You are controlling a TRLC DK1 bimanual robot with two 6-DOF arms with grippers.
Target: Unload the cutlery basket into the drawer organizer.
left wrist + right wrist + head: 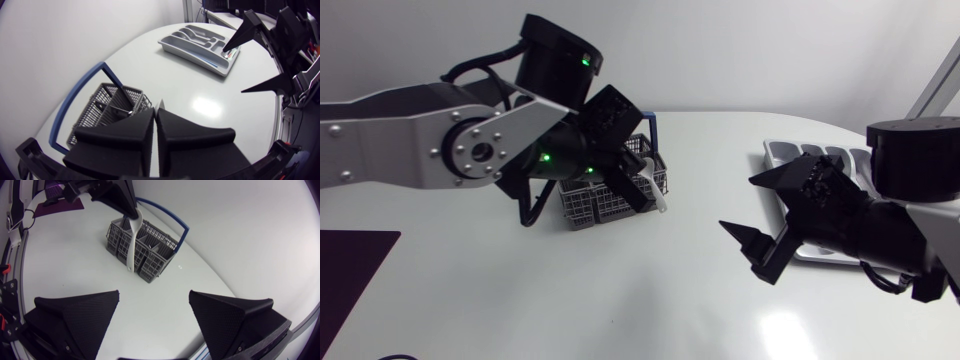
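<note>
Left end effector [156, 112] grasping white utensil [131, 245] by basket [150, 270], right end effector [154, 294] released

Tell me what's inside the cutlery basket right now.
In the cutlery basket I make out only dark grid compartments, no clear piece. The left gripper and its white utensil cover part; compartment bottoms are hidden.

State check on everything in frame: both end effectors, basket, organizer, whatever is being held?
Left end effector: shut on the white utensil.
Right end effector: open, empty.
White utensil: gripped at its upper end, hanging at the basket.
Basket: upright on the table, blue handle tilted back.
Organizer: flat on the table, some cutlery already in it.
</note>
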